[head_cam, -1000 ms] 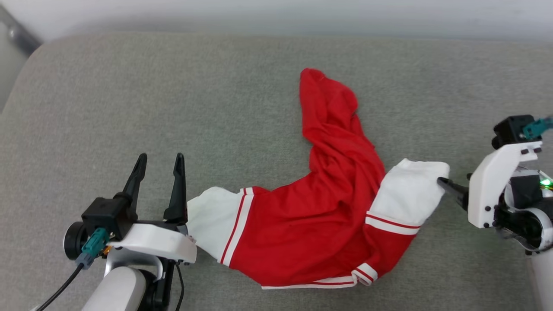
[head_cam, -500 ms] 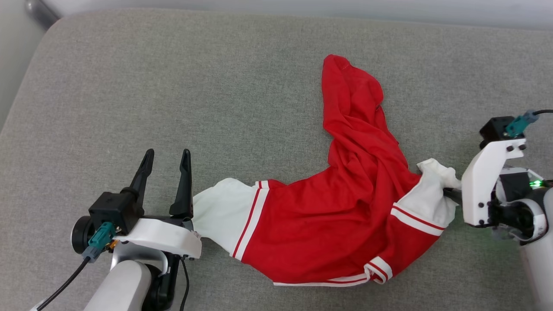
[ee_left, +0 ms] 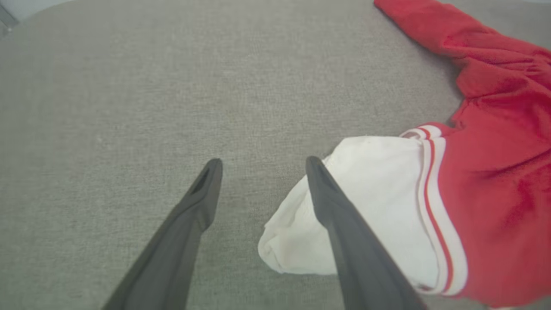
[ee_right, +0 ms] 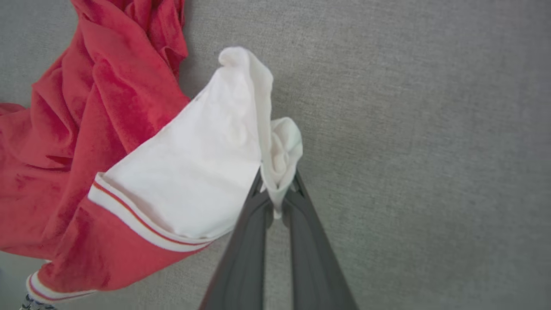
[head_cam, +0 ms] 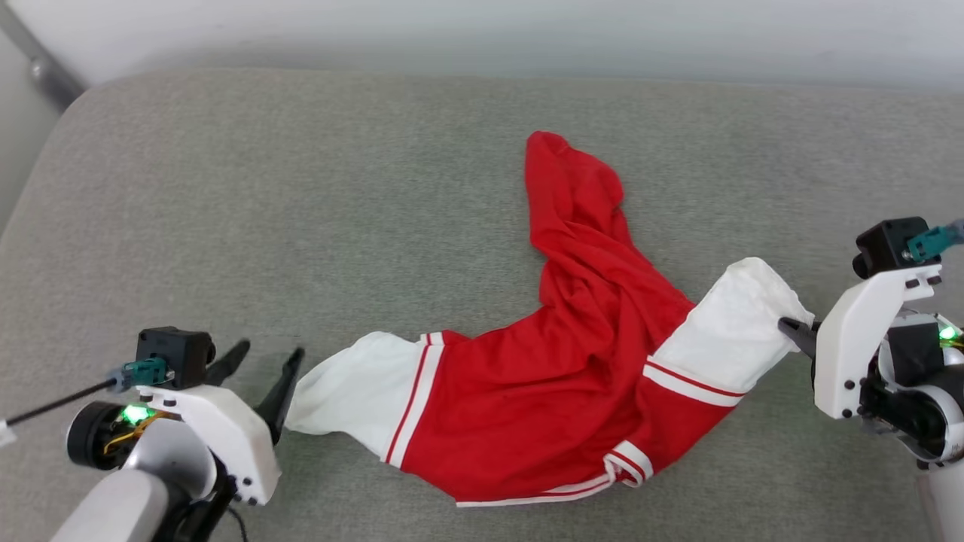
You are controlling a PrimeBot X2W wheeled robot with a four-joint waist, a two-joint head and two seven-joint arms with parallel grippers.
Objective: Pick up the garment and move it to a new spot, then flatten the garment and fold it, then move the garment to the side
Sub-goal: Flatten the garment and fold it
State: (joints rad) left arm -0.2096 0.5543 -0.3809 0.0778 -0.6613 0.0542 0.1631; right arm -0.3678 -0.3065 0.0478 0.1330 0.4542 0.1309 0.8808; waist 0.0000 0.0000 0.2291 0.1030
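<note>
- Since a second ago, the right gripper (head_cam: 788, 329) has gone from open at the cuff to pinched shut on it, and the left gripper (head_cam: 269, 351) has dropped lower and tilted toward the other cuff; the head camera shifted too, so I don't read the shirt itself as having travelled
- Crumpled in a crooked arc, the red T-shirt (head_cam: 557, 399) lies on the grey cushion (head_cam: 301, 196), its body bunched and twisted toward the back, striped trim along the near edge, one white sleeve out to each side
- At my right fingers the right-hand sleeve (head_cam: 734, 327) is drawn into a peak; the right wrist view shows a fold of its white cloth clamped between the closed tips, and I judge that grip anchors one end for lifting or stretching
- On the other side the left-hand sleeve (ee_left: 370, 206) rests slack on the cushion; my left fingers stand wide apart and hold nothing, one over the cuff's edge, the other over bare cushion, so the cuff is not yet between them, and it looks set for a matching pinch
- Beyond the cushion sit a pale wall (head_cam: 482, 22) and a dark bar (head_cam: 38, 71) at the far left corner, both well apart from the shirt
- What stands in my way is the shirt itself: the twisted body may drag and fold under when raised
</note>
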